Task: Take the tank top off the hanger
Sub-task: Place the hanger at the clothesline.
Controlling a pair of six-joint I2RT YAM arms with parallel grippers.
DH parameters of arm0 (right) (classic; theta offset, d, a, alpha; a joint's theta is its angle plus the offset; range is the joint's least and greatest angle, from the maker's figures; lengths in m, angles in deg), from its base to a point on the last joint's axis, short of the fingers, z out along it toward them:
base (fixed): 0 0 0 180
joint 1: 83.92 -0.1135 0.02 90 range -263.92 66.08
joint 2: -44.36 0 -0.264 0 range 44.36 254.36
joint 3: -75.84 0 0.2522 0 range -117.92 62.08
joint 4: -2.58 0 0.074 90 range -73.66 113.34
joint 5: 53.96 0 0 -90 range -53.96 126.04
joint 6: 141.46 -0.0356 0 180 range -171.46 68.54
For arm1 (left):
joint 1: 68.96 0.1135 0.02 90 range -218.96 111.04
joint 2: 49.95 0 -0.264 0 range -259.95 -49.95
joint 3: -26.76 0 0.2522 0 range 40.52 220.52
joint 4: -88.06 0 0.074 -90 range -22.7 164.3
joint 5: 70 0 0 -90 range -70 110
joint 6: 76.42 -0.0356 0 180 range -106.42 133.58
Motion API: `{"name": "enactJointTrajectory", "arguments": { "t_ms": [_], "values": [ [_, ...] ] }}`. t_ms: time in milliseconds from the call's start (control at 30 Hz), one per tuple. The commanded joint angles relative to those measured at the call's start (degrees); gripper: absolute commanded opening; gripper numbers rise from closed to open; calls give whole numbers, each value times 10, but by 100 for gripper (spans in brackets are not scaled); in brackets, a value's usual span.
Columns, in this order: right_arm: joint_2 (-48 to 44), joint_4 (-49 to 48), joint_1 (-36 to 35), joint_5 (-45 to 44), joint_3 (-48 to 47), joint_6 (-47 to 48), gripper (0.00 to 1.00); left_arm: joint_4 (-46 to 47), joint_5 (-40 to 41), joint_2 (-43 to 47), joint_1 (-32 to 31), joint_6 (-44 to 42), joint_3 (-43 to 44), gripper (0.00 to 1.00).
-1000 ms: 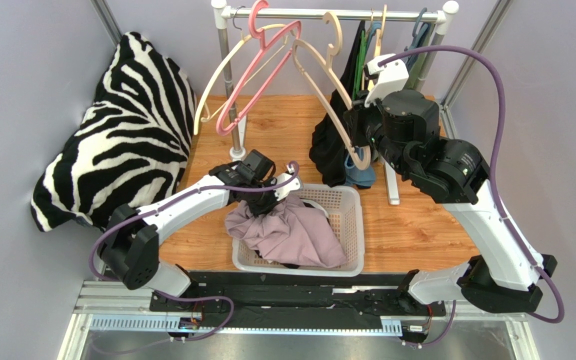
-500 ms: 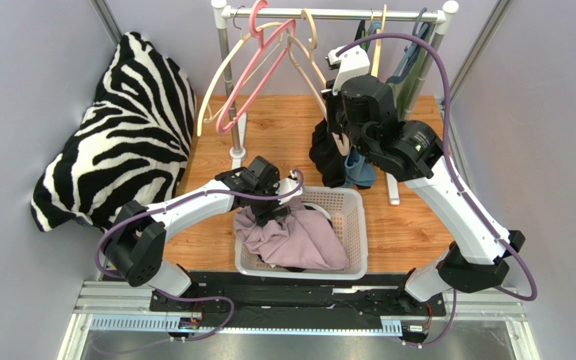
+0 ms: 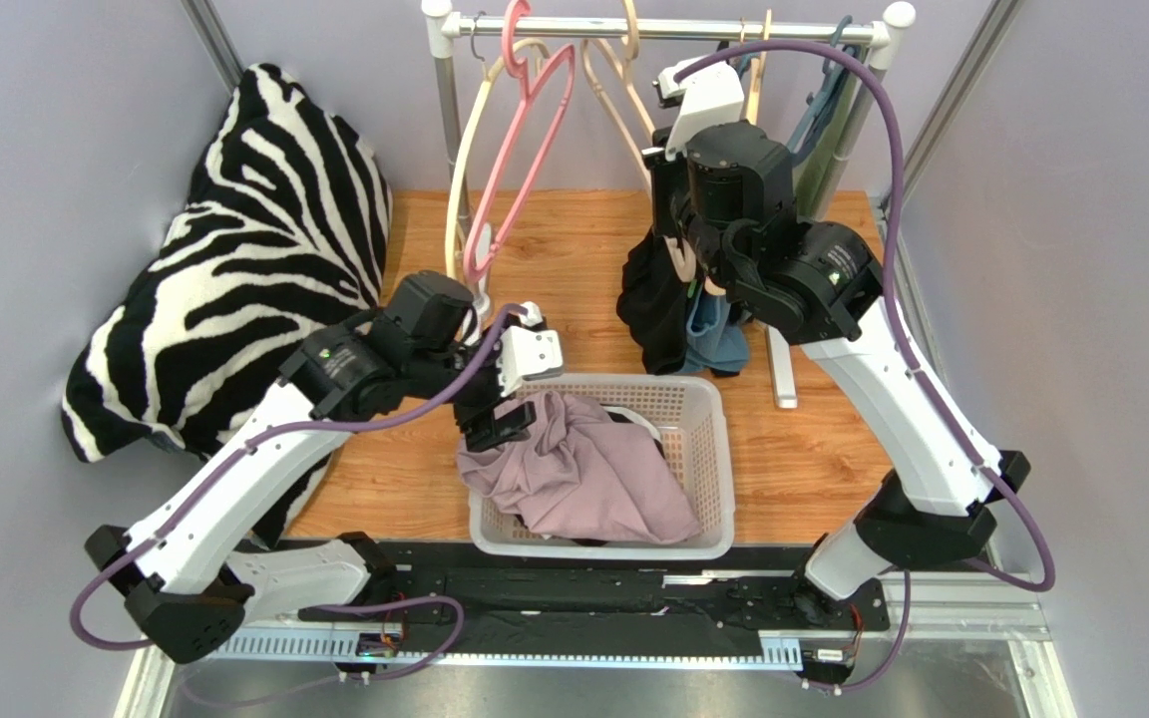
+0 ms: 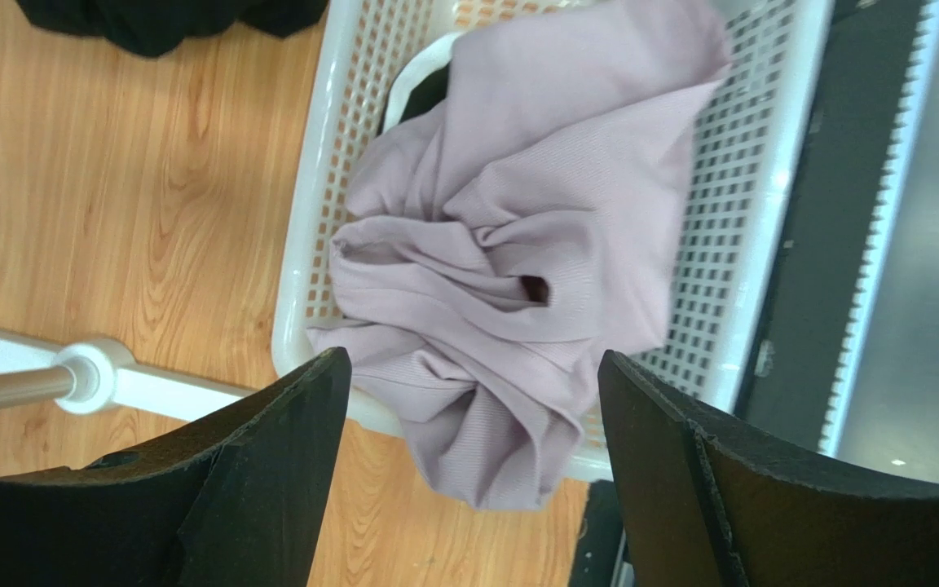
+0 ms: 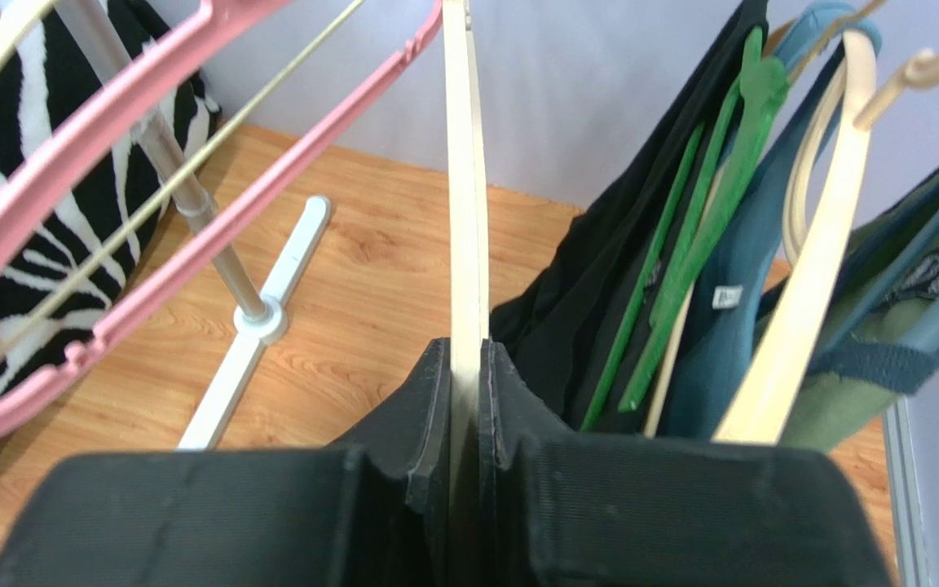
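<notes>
Standing raised at the rail (image 3: 671, 27), right gripper (image 5: 467, 355) clamped on cream hanger (image 5: 465, 184); left gripper (image 4: 472, 367) splayed above tank top (image 4: 536, 220).

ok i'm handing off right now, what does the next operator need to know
Left gripper: open and empty, above the mauve garment, apparently the tank top. The garment lies crumpled in the white basket, one edge spilling over the rim.
Right gripper: shut on the bare cream hanger, up by the rail.
Done: the garment looks to be off the hanger.
Left: check that the hanger's hook sits on the rail, then probably let go and pull both arms back.
</notes>
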Motion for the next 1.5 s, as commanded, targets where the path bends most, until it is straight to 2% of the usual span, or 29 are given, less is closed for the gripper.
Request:
{"name": "enactJointTrajectory", "arguments": {
  "t_ms": [0, 233, 500, 567, 833, 933, 967, 1033, 1067, 1167, 1267, 1467],
  "values": [
    [37, -43, 3, -5, -48, 14, 0, -94, -64, 12, -2, 3, 66, 84],
    [71, -48, 2, -9, -62, 14, 0, -101, -44, 54, -2, 25, 112, 86],
    [85, -53, 3, -2, -48, -14, 0, -101, -56, 73, -1, -1, 119, 87],
    [89, -58, 3, 11, -45, -25, 0, -100, -65, 74, 0, -4, 125, 91],
    [138, -40, -2, 35, -89, -44, 0, -82, -49, 81, 0, -4, 101, 91],
    [137, -41, -2, 38, -80, -51, 7, -78, -36, 82, 0, -3, 97, 91],
    [134, -44, -2, 41, -78, -52, 15, -78, -35, 83, -1, -2, 97, 91],
    [128, -48, -2, 56, -75, -52, 24, -77, -36, 83, 0, -2, 97, 91],
    [123, -53, -3, 60, -74, -51, 38, -77, -35, 83, 0, 0, 98, 91],
    [108, -42, -5, 76, -88, -38, 53, -74, -27, 81, -1, 2, 100, 91],
    [79, -24, -5, 53, -88, -21, 57, -72, -17, 81, 0, 4, 101, 91],
    [-25, -25, 13, 20, -4, -3, 58, -73, -8, 81, 0, 5, 101, 91]
  ]
}}
